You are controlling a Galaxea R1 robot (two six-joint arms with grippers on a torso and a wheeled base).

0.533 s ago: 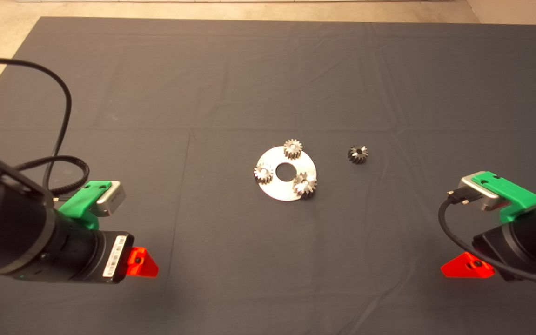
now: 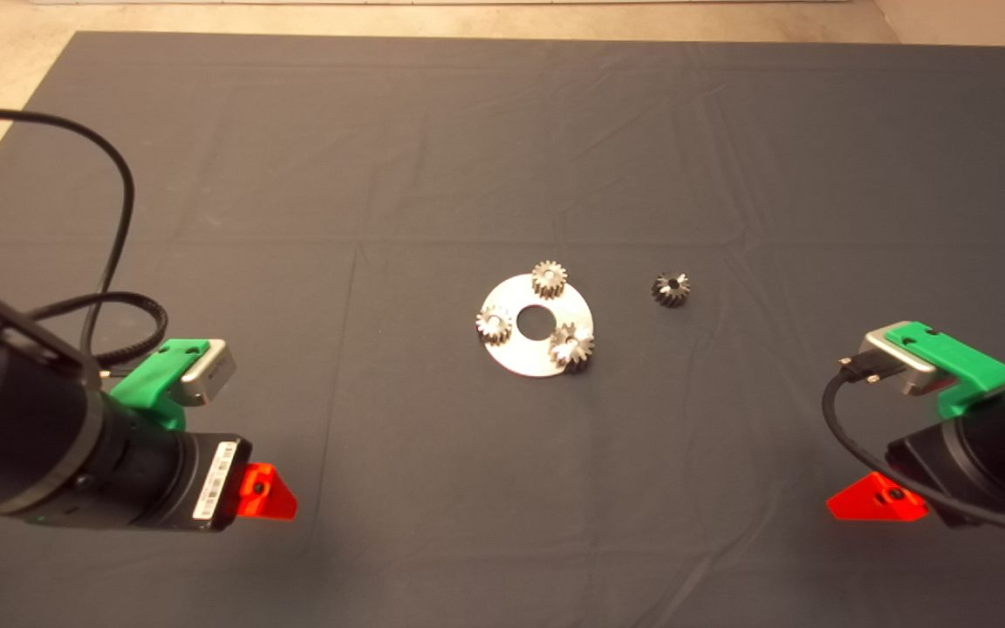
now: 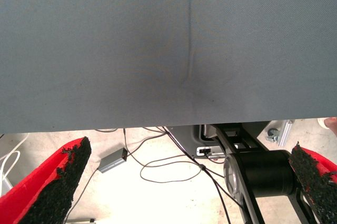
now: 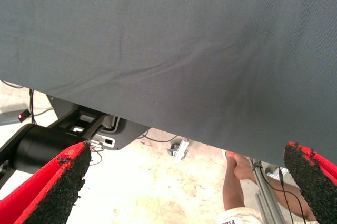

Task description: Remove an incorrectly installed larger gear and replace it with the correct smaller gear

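Observation:
A round steel plate (image 2: 527, 353) lies mid-mat and carries three gears. The larger gear (image 2: 571, 346) sits at the plate's near right rim, with flared teeth. Two small gears (image 2: 549, 279) (image 2: 494, 324) stand on the plate's far and left sides. A loose smaller gear (image 2: 670, 289), darker looking, rests on the mat to the right of the plate. My left gripper (image 2: 265, 494) waits at the lower left, far from the plate, and its wrist view shows the left gripper (image 3: 187, 150) open and holding nothing. My right gripper (image 2: 873, 506) waits at the lower right; the right gripper (image 4: 185, 150) is open too.
The dark mat (image 2: 502, 157) covers the table, with creases across it. Beyond the mat's edge the wrist views show floor with cables (image 3: 158, 163), the robot's base (image 3: 258, 174) and a person's leg (image 4: 237, 182).

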